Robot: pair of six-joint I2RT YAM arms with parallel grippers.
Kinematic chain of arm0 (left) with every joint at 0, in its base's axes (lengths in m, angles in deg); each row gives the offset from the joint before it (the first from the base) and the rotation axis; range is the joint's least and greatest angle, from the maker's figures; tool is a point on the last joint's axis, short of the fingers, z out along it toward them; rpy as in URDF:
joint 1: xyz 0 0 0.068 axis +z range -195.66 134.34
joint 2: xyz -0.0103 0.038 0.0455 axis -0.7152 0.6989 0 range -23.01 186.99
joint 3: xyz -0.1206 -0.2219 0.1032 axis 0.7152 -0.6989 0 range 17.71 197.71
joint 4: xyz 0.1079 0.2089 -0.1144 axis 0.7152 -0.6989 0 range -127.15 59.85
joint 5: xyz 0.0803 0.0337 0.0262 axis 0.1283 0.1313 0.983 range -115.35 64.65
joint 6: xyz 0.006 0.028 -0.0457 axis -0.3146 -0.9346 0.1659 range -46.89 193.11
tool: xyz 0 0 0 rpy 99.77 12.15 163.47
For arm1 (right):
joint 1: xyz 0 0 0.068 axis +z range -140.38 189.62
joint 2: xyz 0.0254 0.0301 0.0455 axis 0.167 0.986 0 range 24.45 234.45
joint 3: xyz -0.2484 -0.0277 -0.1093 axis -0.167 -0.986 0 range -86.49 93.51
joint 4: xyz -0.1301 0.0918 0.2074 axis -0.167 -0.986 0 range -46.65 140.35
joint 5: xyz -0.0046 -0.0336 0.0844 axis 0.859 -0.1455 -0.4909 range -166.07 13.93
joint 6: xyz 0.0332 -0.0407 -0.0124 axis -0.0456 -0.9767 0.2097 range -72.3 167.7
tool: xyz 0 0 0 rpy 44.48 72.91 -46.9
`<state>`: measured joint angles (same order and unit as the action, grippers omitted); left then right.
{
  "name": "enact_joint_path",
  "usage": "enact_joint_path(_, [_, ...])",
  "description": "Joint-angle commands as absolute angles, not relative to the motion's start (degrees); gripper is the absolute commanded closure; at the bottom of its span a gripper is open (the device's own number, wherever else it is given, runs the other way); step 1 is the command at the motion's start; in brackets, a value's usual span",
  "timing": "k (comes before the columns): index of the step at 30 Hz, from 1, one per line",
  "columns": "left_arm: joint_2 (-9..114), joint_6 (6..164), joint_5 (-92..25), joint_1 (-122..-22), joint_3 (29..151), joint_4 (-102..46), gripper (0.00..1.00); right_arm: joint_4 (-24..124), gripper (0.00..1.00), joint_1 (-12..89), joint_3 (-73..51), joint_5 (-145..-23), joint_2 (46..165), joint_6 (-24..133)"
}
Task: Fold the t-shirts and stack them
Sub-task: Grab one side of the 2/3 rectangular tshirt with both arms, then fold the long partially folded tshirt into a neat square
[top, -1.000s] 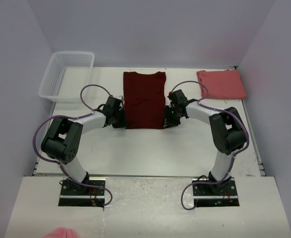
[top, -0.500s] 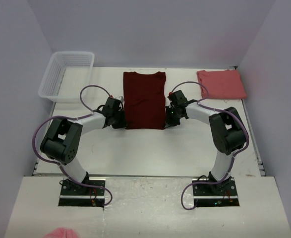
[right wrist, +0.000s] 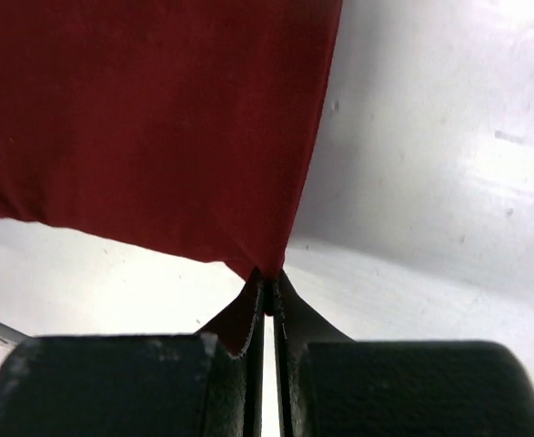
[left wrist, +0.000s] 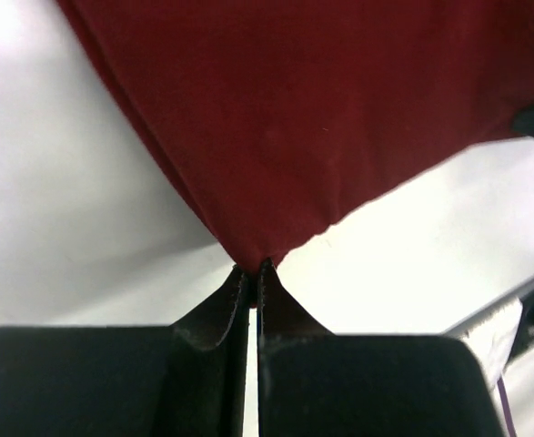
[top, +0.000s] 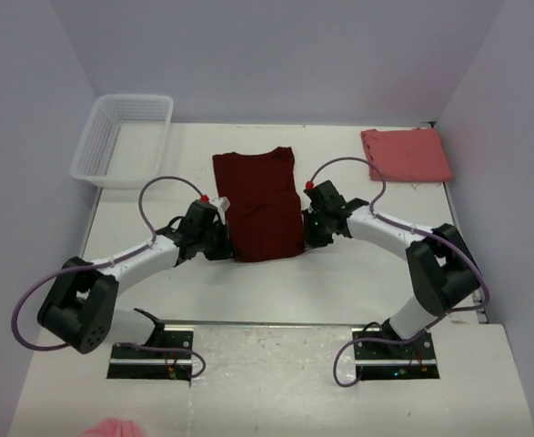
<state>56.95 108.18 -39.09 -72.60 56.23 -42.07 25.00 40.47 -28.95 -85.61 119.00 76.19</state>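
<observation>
Pinching maroon shirt (top: 256, 202) corners, left gripper (left wrist: 252, 269), right gripper (right wrist: 267, 278)

Left hand (top: 228, 246) and right hand (top: 306, 239) pinch maroon shirt (top: 259, 205) corners.

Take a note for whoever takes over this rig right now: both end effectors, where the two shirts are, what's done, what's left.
Left end effector: shut on the near left corner of the maroon shirt.
Right end effector: shut on its near right corner.
The maroon shirt lies as a long strip in the centre. Salmon shirt: folded, far right.
Done: salmon looks folded.
Left: finish folding maroon, stack both.
</observation>
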Motion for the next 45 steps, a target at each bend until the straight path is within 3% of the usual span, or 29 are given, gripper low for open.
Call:
enact_joint_path(1, [51.10,112.12,-41.17,-77.29,53.22,-43.86,1.00,23.71,1.00,43.70,-32.60,-81.97,113.24,77.23])
enact_joint_path(7, [39.76,118.10,-37.22,-85.03,48.04,-46.67,1.00,22.31,1.00,49.34,-39.20,-78.54,102.59,80.75])
enact_joint_path(18, [23.22,119.87,-32.47,-85.74,45.39,-59.06,1.00,15.19,1.00,53.47,-45.98,-73.79,82.56,85.32])
enact_joint_path(36, [12.94,120.39,-34.48,-85.92,46.10,-68.99,1.00,8.51,1.00,63.49,-50.02,-67.99,75.70,94.72])
enact_joint_path(45, [12.40,119.43,-32.31,-85.92,50.04,-71.10,1.00,6.14,1.00,65.60,-45.90,-64.22,77.62,96.05])
